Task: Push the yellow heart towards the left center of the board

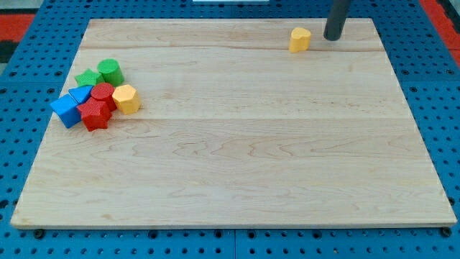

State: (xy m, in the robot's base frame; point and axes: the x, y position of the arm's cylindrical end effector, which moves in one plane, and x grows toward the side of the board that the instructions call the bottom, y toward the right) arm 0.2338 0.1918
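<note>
The pale wooden board (237,144) lies on a blue pegboard table (21,65). My tip (333,37), the end of a straight dark rod with no fingers to open or close, rests near the view's top edge. Well off toward the view's left of my tip huddles a cluster: green blocks (100,74), blue blocks (70,106), red blocks (97,108) and a yellow hexagonal block (127,98). The small yellow heart (300,39) sits just to the view's left of my tip, apart from it, so a leftward push, angled toward the view's bottom, looks right
</note>
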